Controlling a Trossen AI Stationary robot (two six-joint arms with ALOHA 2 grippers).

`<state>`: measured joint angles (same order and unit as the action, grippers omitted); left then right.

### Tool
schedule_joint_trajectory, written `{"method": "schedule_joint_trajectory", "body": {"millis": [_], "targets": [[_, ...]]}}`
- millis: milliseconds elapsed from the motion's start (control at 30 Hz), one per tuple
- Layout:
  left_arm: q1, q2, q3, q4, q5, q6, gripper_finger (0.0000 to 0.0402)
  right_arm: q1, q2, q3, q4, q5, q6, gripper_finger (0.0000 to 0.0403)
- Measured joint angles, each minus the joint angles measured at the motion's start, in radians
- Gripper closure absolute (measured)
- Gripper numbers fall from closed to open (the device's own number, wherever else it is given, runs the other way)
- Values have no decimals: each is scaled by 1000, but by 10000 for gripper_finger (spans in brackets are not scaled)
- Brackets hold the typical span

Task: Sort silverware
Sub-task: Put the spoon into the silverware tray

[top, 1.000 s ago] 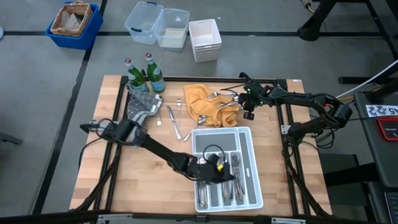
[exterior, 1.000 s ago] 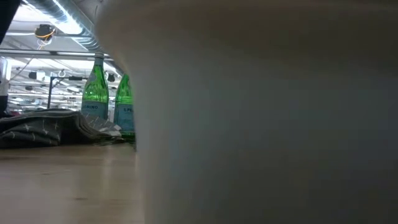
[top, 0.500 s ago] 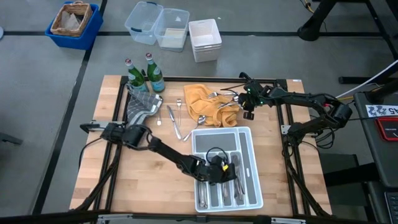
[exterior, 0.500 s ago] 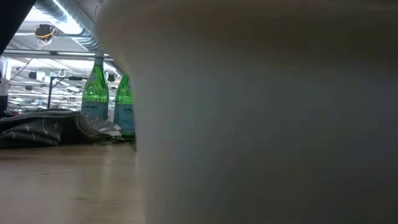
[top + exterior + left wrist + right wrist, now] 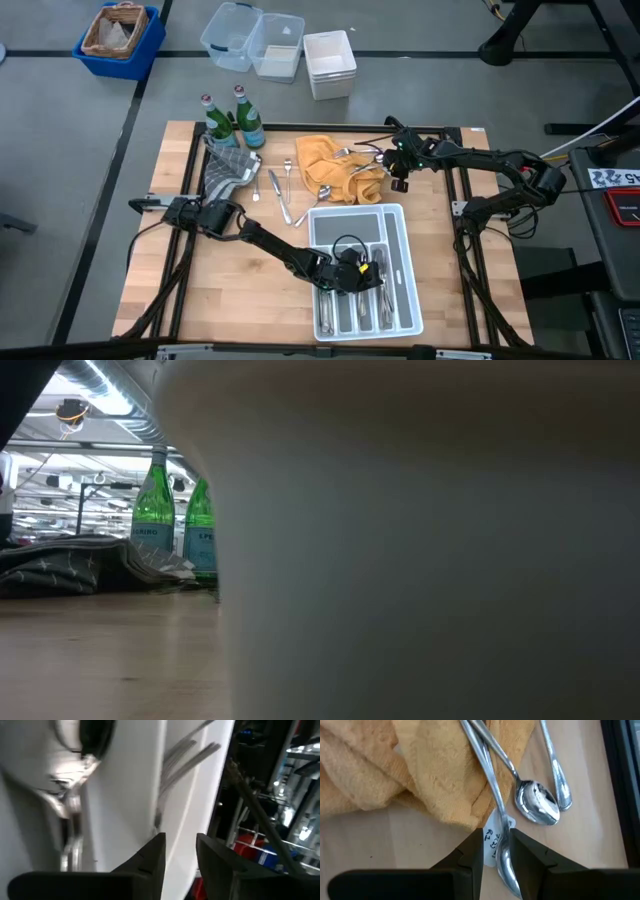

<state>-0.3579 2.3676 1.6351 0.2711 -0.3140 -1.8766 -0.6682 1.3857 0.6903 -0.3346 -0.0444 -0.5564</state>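
The silverware lies in three places. Several pieces [image 5: 352, 158] rest on a yellow towel [image 5: 325, 160], a few [image 5: 283, 195] lie on the bare wood, and several [image 5: 385, 300] lie sorted in the white tray [image 5: 400, 215]. My left gripper [image 5: 364, 276] hangs low over the tray's middle compartments. In the left wrist view it [image 5: 180, 852] is open with nothing between its fingers. My right gripper [image 5: 399, 180] stays open above the towel's right edge. In its wrist view it [image 5: 496, 851] has a spoon [image 5: 500, 820] on the table showing in the gap below its fingers.
Two green bottles [image 5: 228, 118] and a grey cloth [image 5: 228, 170] sit at the table's far left. The tray's white wall [image 5: 430, 560] fills most of the low view. A blue bin [image 5: 118, 35] and plastic boxes [image 5: 260, 42] stand beyond the far edge.
My left gripper has sunk toward the tray's compartments and shifted a little toward the table's right edge. My right arm has kept still.
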Motion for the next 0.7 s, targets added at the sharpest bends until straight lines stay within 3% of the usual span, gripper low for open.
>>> {"method": "schedule_joint_trajectory", "body": {"millis": [367, 533, 700], "targets": [[5, -39, -2, 147, 11, 167, 300, 0, 10, 0, 69, -61, -62, 308], [21, -111, -7, 48, 15, 311, 300, 0, 75, 0, 72, -53, -78, 308], [33, -196, -7, -174, 15, 420, 300, 0, 147, 0, 92, -6, -77, 308]]}}
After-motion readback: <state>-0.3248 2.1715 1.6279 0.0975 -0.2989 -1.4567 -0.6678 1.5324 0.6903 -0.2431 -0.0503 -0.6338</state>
